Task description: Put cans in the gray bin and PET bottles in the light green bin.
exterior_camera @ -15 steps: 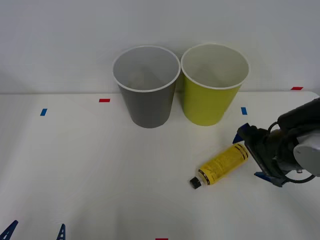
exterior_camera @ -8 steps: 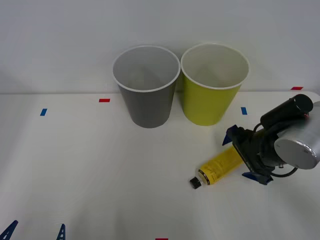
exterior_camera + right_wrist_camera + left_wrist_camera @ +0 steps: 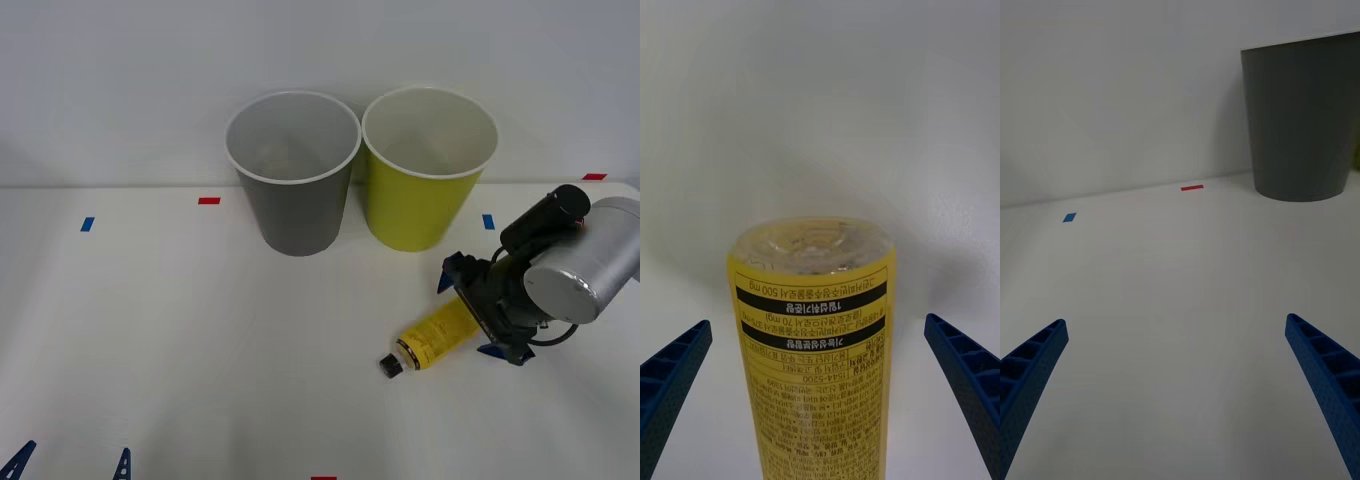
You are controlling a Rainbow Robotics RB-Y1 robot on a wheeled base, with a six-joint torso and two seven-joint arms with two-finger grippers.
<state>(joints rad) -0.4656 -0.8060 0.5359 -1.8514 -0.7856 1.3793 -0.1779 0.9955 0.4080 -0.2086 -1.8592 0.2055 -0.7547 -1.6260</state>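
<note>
White table (image 3: 200, 330); right end effector (image 3: 482, 315) straddles PET bottle (image 3: 814, 345).

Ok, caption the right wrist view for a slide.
Open right gripper straddling the base end of the yellow bottle lying on the white table.

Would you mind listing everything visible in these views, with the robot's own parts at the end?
Gray bin: one, dark gray with white rim, upright at the table's far side, left of the light green bin.
Light green bin: one, yellow-green with white rim, upright beside the gray bin.
PET bottle: one, yellow label, black cap, lying on the table in front of the light green bin.
Tape marks: several, red and blue, scattered on the table.
Table: one, white.
Right end effector: one, blue fingers, open astride the bottle's base end.
Left end effector: one, blue fingers, open, low at the near left.
</note>
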